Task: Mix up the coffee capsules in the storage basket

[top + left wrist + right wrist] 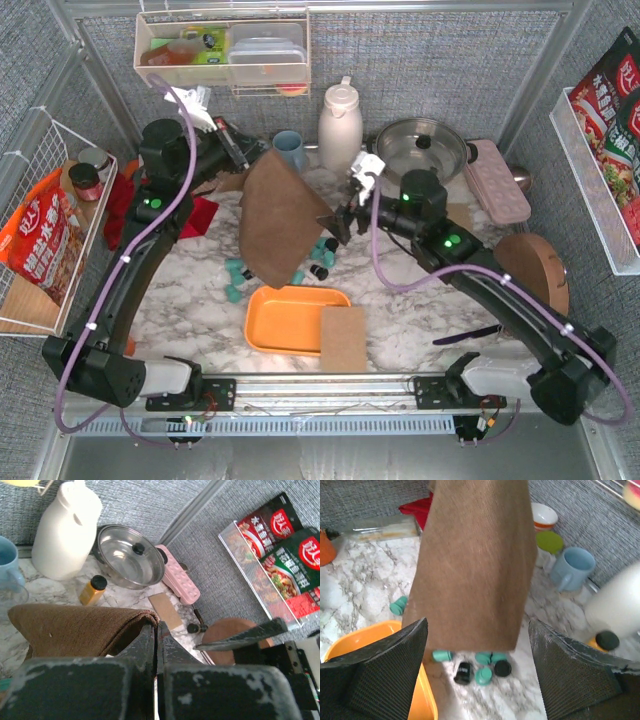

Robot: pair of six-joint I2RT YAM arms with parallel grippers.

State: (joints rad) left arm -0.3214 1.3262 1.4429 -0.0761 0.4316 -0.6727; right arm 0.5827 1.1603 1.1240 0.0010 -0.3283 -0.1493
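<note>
- Capsules [483, 675], teal and black, lie loose on the marble table [400, 310], outside the basket [285, 325] and just past its far rim.
- Several sit bunched under the lower edge of a brown cloth [280, 215]. A couple of teal ones lie further left, near the basket's far left corner.
- Left gripper [156, 630] is clamped tight on one corner of the cloth, holding it up so it hangs over the capsules.
- Right gripper [477, 630] hovers above the bunch, jaws wide apart, gripping nothing. The cloth hangs just ahead of it.
- A brown card [343, 338] lies on the basket's right end.
</note>
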